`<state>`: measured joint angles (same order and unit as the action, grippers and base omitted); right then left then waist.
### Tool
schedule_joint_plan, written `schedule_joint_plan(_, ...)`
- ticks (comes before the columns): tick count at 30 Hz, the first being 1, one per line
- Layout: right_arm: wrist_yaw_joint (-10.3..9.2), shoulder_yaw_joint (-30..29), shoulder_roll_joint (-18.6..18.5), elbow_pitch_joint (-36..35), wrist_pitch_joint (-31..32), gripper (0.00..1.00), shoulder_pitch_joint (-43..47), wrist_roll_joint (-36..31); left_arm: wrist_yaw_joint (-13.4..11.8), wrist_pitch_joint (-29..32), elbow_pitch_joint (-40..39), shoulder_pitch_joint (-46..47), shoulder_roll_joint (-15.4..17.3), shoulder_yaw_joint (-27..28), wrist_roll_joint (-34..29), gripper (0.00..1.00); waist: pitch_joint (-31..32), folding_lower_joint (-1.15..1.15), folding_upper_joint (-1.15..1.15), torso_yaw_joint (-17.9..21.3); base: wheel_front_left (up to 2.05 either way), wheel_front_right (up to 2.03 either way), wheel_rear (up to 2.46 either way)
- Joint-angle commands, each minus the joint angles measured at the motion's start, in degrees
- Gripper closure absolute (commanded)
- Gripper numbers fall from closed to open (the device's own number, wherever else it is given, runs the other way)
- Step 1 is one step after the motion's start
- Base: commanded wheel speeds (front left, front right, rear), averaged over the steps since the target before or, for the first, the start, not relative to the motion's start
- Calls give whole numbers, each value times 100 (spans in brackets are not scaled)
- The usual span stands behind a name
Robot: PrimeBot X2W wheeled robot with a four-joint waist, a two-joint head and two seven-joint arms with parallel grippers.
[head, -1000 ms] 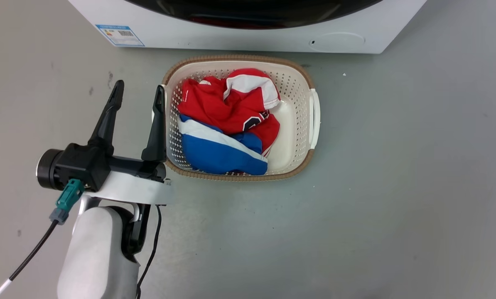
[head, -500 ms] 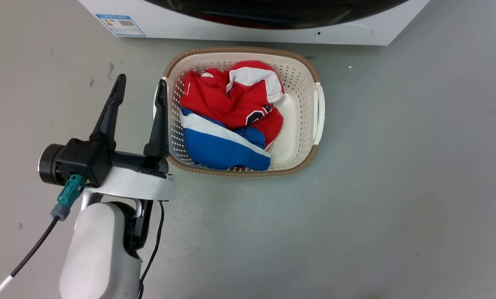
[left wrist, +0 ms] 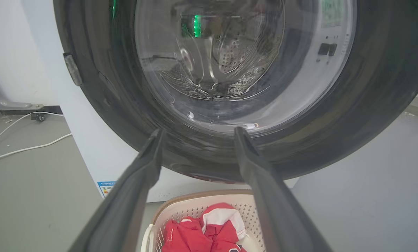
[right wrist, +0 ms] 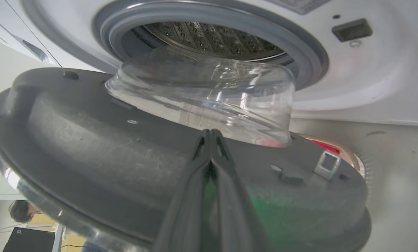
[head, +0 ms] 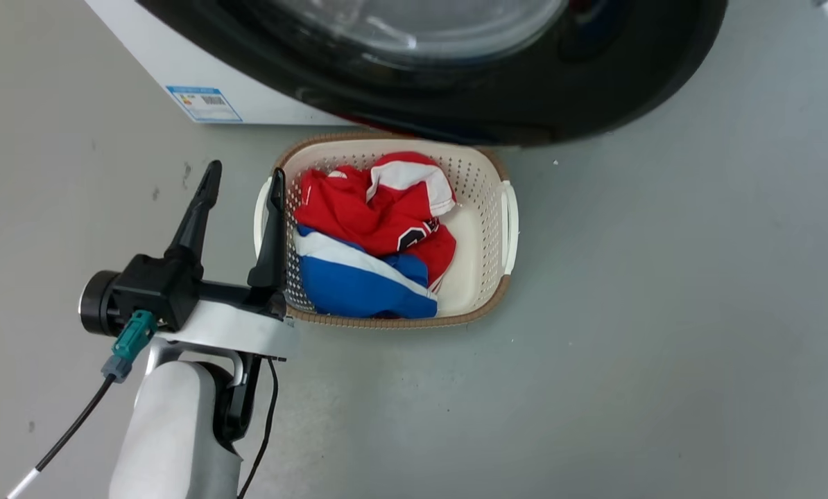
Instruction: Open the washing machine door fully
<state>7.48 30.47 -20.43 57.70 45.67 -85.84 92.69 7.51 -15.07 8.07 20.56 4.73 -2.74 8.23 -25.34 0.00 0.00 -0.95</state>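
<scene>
The white washing machine (head: pixel 206 62) stands with its black washing machine door (head: pixel 629 83) partly open, angled out over the laundry basket (head: pixel 386 141) on the floor (head: pixel 663 312). The left gripper (head: pixel 245 170) hovers beside the basket, fingers spread and empty, clear of the door's swing. The right gripper (right wrist: pixel 210 133), 2 fingers pressed together on nothing, points at the door's grey inner face, seemingly to push it wider.

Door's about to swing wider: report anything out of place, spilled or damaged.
Nothing looks spilled or broken. Only note: the laundry basket sits right in front of the washer, and the partly open washing machine door overhangs its far rim.
</scene>
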Motion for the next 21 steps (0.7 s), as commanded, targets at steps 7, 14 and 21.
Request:
schedule_joint_plan(7, 2, 196, 163, -535, 375, 100, 781, 84, -3, -15, 139, -222, -35, -24, 41, 0, 527, 0, 0, 86, 0, 0, 0)
schedule_joint_plan(14, 8, 383, 271, -1217, 574, 100, 1584, 181, -3, -15, 311, -472, -66, -91, 49, 0, 1066, 0, 0, 55, 0, 0, 0)
schedule_joint_plan(21, 8, 705, 363, -2188, 620, 100, 2455, 176, -3, -15, 401, -731, -74, -87, 85, 0, 1470, 0, 0, -41, 0, 0, 0)
